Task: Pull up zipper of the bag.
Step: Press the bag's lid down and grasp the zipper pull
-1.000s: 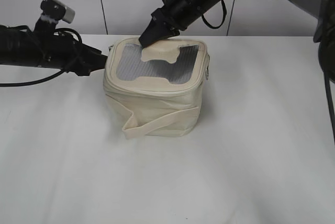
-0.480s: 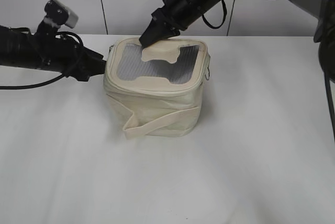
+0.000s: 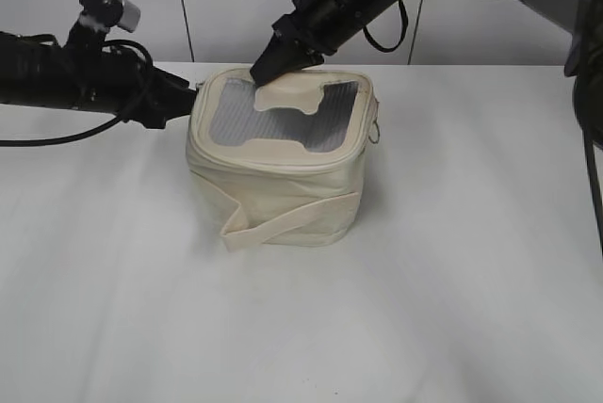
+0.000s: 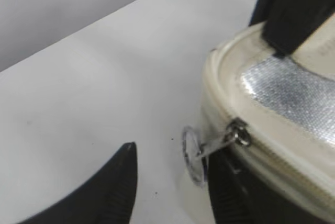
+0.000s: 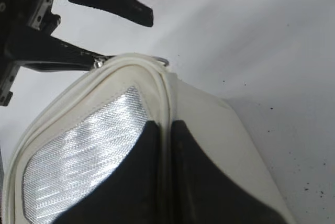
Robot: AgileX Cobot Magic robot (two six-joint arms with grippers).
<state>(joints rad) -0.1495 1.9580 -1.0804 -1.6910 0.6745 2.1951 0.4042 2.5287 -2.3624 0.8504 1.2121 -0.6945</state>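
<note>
At the bag's point(image 3: 283, 163) left corner my left gripper point(image 4: 167, 182) stands half-open around the zipper's point(image 4: 238, 132) ring pull point(image 4: 192, 153); my right gripper point(image 5: 167, 130) pinches the lid rim shut. Next: close on the ring

Even, bright, diffuse lighting; the white counter point(image 3: 424, 262) looks slightly washed out with only faint soft shadows. Wrist views are soft and blurred up close, and the bag point(image 5: 84, 145) lid's mesh panel glares silver-white
</note>
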